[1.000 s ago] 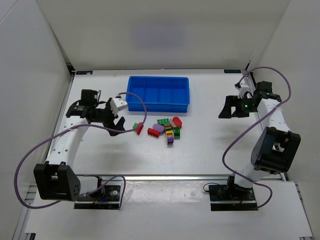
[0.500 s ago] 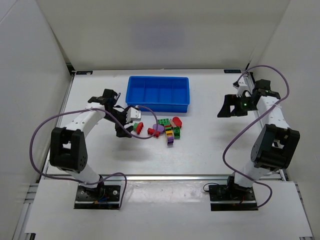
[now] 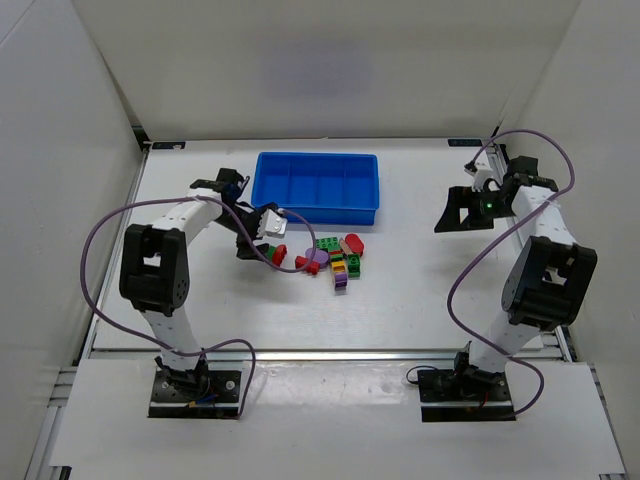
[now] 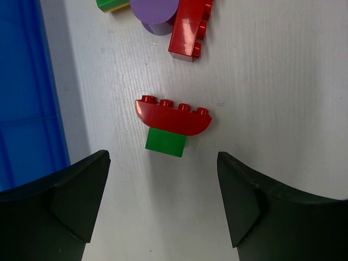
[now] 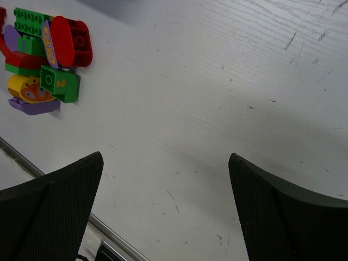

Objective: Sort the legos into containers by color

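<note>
White matte table (image 3: 430, 300), boxed in on three sides by plain white panels: back wall (image 3: 400, 70), left wall (image 3: 50, 150), right wall (image 3: 605, 110). Faint greyish smudge (image 3: 300, 72) on the back wall (shadow or stain, cannot tell). Silver metal rail (image 3: 330, 353) runs along the table's near edge. Small dark brackets (image 3: 165, 145) at the back corners. Close up, the table shows fine scratches. Light even, shadows soft.

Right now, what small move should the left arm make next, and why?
Probably move the left gripper forward and down: the red curved brick, touching a green brick, lies centred ahead of its open fingers, outside the blue tray.
</note>
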Controlling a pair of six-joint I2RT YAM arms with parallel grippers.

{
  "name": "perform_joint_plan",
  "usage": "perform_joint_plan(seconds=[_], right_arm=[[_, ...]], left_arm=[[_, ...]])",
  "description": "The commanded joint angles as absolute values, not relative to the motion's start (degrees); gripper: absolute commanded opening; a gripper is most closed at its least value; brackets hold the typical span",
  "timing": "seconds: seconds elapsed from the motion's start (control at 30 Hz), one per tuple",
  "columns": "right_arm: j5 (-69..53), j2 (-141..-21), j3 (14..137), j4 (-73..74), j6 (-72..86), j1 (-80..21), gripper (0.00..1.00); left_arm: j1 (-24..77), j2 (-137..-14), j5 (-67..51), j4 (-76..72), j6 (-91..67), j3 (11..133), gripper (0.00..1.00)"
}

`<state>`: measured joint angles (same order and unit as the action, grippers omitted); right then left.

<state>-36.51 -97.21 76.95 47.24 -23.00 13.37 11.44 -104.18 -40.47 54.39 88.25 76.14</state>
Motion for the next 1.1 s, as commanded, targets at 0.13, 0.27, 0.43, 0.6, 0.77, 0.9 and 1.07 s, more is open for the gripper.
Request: perform_joint_plan(seconds=[0.13,0.27,0.43,0.6,0.77,0.9,1.07], right_arm=[[-36.65,-98.79,80.07,48.43,-24.0,13.18,0.99],[-36.39,-99.32,80.24,48.34,-23.99,13.18,0.99],[-36.04,-99.75,80.42,48.25,-24.08,13.18,0.99],[-35.86,-100.37,80.24,47.9,-23.91,13.18,0.99],[-35.68,-101.25,80.33,47.9,-23.82,13.1,0.99],[-35.77,-101.86,80.77,47.99,-23.99,13.18,0.99],[-35.77,-102.48,81.39,48.08,-23.99,13.18,0.99]], left_arm=[[12.04,-104.76,-42.28,55.02,90.27,77.17,0.9],[12.13,-105.73,-42.1,55.02,90.09,76.73,0.9],[12.13,-107.49,-41.4,55.11,89.03,77.25,0.9],[12.22,-109.68,-40.25,54.93,88.86,78.13,0.88],[12.22,-111.35,-39.9,54.93,88.59,79.01,0.86],[12.48,-112.32,-39.64,55.02,88.42,79.28,0.83],[13.18,-112.94,-38.94,54.93,88.15,79.37,0.76]])
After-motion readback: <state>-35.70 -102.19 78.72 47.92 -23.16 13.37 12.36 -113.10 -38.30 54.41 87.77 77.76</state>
